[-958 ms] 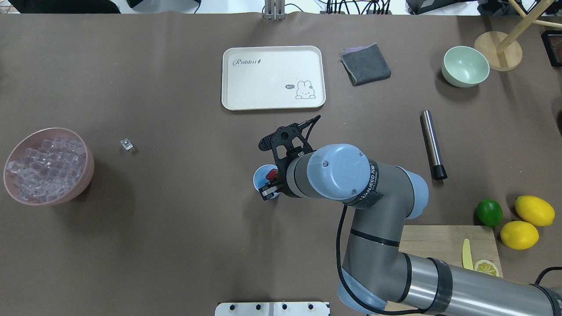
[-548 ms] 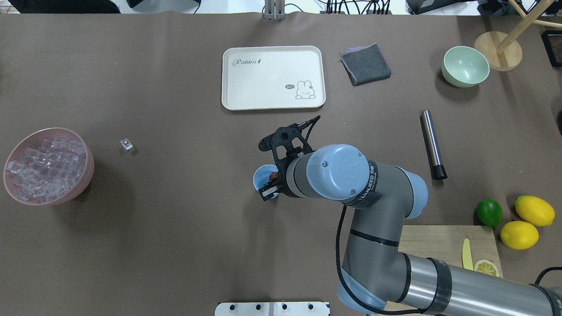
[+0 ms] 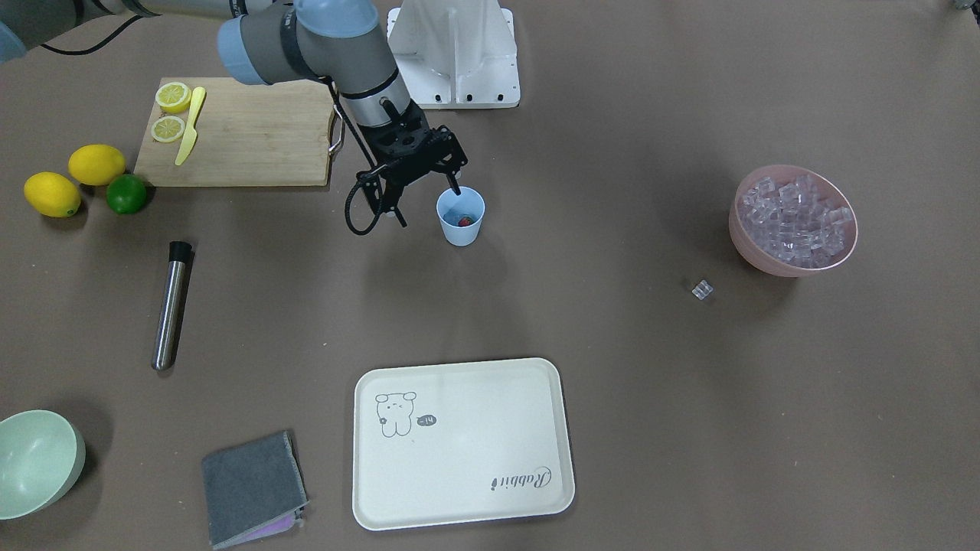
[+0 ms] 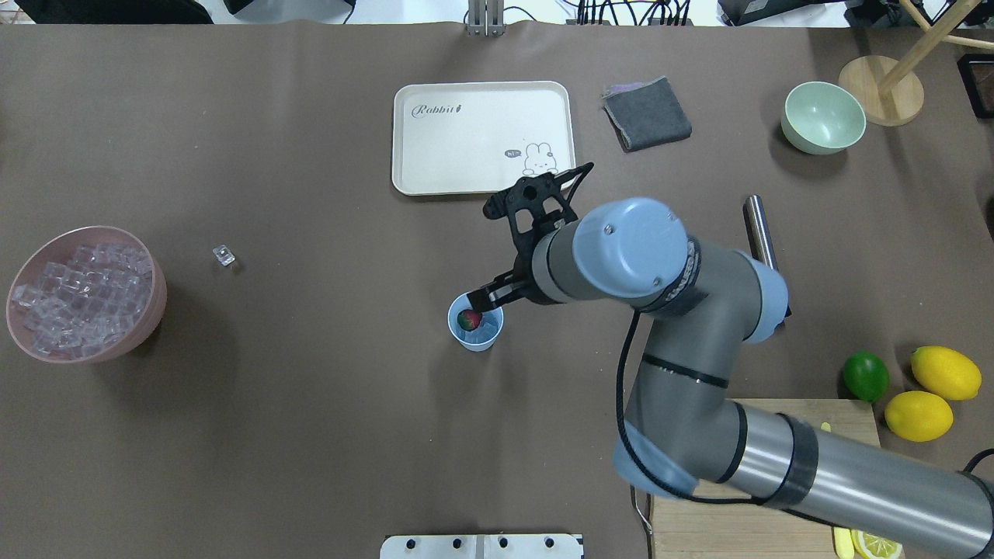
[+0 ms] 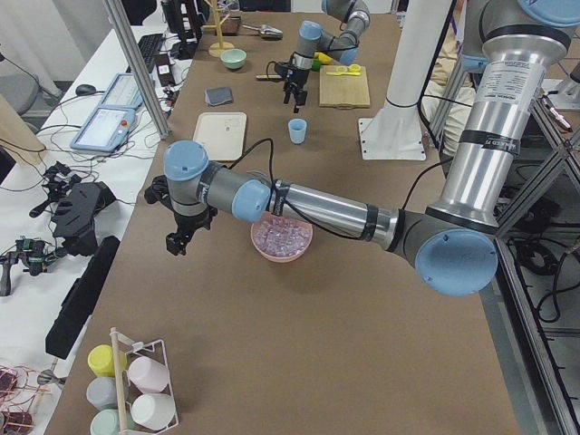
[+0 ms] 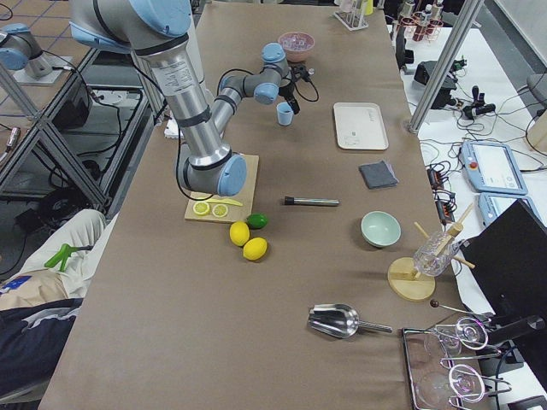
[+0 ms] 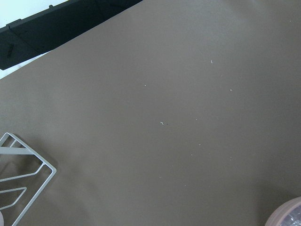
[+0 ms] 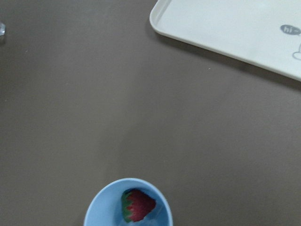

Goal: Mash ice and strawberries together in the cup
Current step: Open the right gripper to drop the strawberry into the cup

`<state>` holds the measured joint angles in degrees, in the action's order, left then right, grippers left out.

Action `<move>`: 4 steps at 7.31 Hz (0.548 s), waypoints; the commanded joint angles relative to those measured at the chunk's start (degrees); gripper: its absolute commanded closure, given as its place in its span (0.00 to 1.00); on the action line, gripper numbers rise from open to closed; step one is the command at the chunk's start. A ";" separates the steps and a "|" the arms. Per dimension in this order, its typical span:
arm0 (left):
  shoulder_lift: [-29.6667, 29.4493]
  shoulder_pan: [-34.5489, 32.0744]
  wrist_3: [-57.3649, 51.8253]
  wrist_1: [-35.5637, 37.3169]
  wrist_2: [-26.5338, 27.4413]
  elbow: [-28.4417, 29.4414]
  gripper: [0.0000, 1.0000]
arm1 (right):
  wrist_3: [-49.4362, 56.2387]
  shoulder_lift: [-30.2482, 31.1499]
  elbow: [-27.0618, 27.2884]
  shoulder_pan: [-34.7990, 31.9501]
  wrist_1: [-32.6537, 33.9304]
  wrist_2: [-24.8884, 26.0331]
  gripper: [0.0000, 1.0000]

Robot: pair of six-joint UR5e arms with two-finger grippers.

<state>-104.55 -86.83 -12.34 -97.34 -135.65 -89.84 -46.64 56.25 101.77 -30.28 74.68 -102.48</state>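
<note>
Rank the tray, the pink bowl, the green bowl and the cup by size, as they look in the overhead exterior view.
Largest first:
1. tray
2. pink bowl, not far behind the tray
3. green bowl, clearly smaller
4. cup, the smallest

Red green-topped strawberry [image 8: 138, 205] lies in upright light-blue tapered cup [image 3: 461, 231], beside right gripper [image 3: 429, 205]'s spread jaws; clear ice cubes [image 4: 78, 295] well apart.

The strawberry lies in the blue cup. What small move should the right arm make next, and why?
Probably swing the right gripper away toward the metal rod: it is open and empty, the strawberry lies in the cup, and mashing needs a tool.
</note>
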 commanded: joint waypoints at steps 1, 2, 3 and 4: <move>-1.52 -0.18 0.04 0.04 0.03 -0.24 0.03 | 2.51 4.36 -0.70 -11.68 0.38 -12.79 0.00; -2.49 -0.18 0.21 0.48 0.12 0.02 0.03 | 2.52 6.39 -0.78 -15.47 0.73 -14.05 0.00; -3.03 -0.18 -0.05 -0.04 0.03 0.45 0.03 | 2.52 7.63 -0.70 -20.21 3.60 -18.42 0.00; -3.90 -0.18 0.12 0.13 0.03 0.37 0.03 | 2.52 8.08 -0.70 -25.04 8.24 -23.07 0.00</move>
<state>-107.45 -87.00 -12.28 -97.22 -135.60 -89.57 -44.17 63.19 101.08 -49.40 78.46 -120.17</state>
